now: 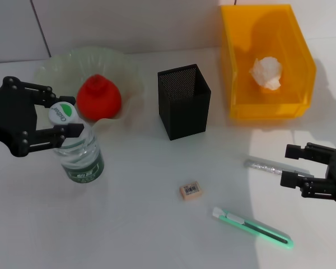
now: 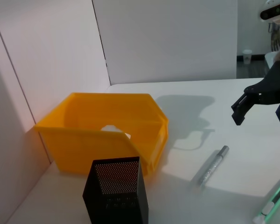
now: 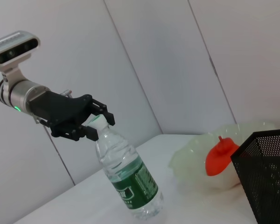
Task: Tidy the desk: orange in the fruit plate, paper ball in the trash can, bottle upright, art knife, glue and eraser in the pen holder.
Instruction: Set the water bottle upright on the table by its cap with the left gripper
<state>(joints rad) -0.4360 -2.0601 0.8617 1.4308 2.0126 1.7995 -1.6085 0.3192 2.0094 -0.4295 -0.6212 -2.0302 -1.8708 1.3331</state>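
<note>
Bottle [image 1: 81, 154] cap sits between the left gripper [image 1: 67, 116] fingers.

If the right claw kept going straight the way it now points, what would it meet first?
The right claw points toward the robot's left, across the table. First in that line is probably the silver glue stick, lying just ahead of its fingertips. The claw's height above the table is unclear, so it might pass over it.

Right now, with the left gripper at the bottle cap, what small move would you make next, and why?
Probably open the left gripper and lift it clear: the bottle looks nearly upright on the table, with the fingers closed around its cap.
</note>
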